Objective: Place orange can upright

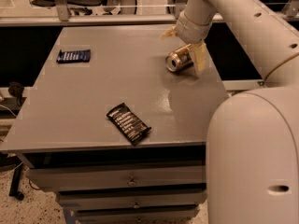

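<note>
**The orange can lies on its side by the claw**

We see the orange can [179,59] lying on its side on the gray table [93,92]. It is at the far right part of the table top, close to the right edge. Its round silver end faces us and a bit to the left. Its coppery body points away toward the back right. The can is not standing up.

The gripper [185,45] hangs low over the can, at the end of the pale arm [243,22] that reaches in from the top right. Its 2 yellowish fingers are spread wide and are not squeezing anything. 1 finger [201,57] is just to the right of the can and looks like it touches the can's side. The other finger is behind the can, toward the back of the table, and apart from it. So the can sits between the 2 fingers, close to the right one, and rests on the table.

We also see 2 flat packets on the table. A dark blue packet [73,56] lies near the far left side, well away from the can. A black packet [128,123] lies near the front edge, turned at a slant.

The table has drawers [117,178] under its top. The robot's big pale body [252,157] fills the lower right of the view.
</note>
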Motion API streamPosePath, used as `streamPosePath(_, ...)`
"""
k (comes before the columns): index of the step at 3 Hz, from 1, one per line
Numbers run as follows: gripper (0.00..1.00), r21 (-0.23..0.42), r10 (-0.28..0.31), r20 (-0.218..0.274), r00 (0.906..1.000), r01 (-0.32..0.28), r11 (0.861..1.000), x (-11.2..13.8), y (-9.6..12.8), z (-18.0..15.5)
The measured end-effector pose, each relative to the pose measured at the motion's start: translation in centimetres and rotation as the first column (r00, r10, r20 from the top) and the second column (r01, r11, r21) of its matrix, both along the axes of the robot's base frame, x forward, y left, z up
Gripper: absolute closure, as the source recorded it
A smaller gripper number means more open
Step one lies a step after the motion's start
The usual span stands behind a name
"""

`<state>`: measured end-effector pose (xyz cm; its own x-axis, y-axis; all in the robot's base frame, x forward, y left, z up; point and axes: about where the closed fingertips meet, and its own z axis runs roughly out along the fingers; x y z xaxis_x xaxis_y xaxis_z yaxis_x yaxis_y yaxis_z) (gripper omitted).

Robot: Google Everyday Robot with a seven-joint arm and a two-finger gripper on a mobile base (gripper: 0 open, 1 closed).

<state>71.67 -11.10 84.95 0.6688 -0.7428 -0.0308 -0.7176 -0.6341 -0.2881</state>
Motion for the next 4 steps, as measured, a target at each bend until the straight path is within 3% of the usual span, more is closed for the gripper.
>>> streamPosePath(1,0.16,-0.037,0.008,-0.014,0.9999,-0.009,0.999,0.1,-0.3,-0.6)
streamPosePath(3,0.63,-0.063,0.007,-0.029,0.9995,-0.009,0.998,0.1,-0.8,-0.7)
streamPosePath(4,0.86,-0.036,-0.046,-0.023,0.9987,0.046,0.998,-0.5,-0.8,1.3)
